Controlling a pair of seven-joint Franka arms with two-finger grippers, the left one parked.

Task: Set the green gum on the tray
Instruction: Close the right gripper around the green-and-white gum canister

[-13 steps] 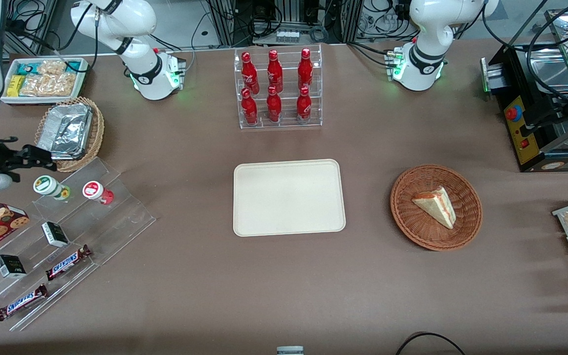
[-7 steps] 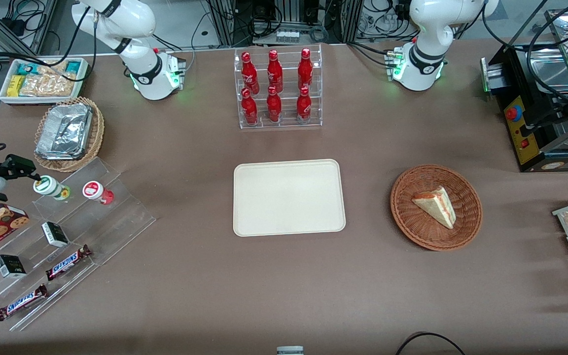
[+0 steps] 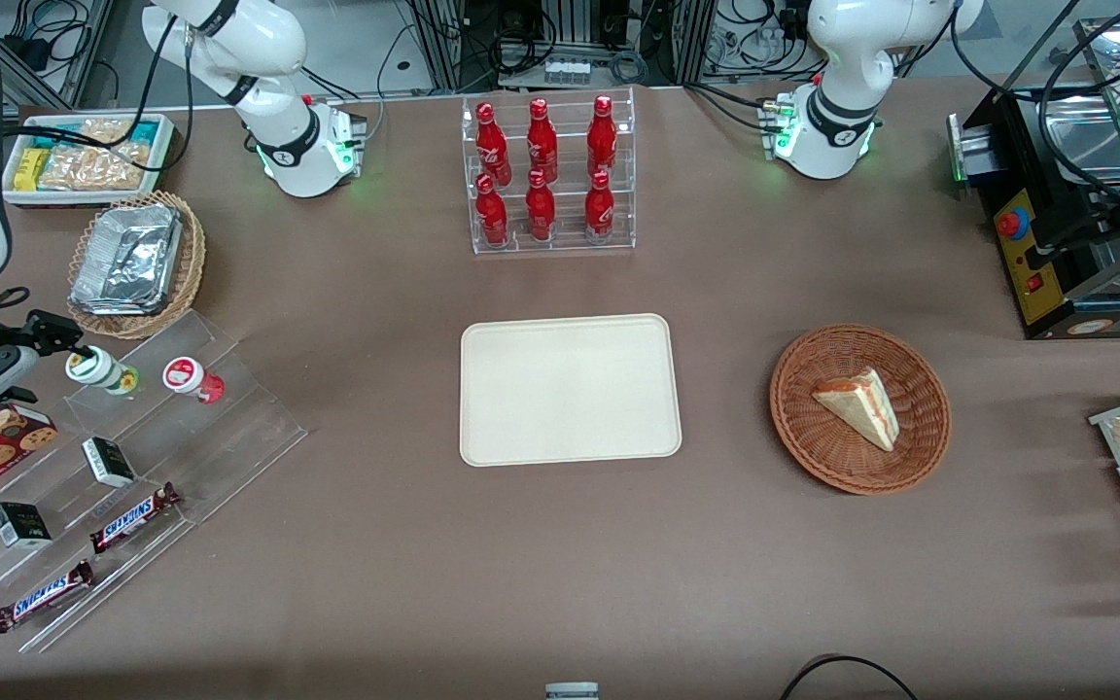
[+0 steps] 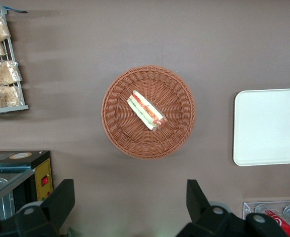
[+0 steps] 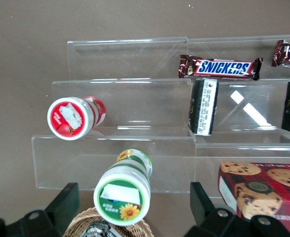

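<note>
Gripper (image 5: 135,207): fingers spread apart, still above the green gum's lid, not clamped.
Green gum (image 3: 93,367): upright on the top step of the clear stepped stand (image 3: 181,428), beside the red gum (image 3: 189,377), at the working arm's end of the table.
Tray (image 3: 570,389): mid-table, nothing on it.
Progress: approach still under way; closing, lift, carry and set-down remain.
</note>
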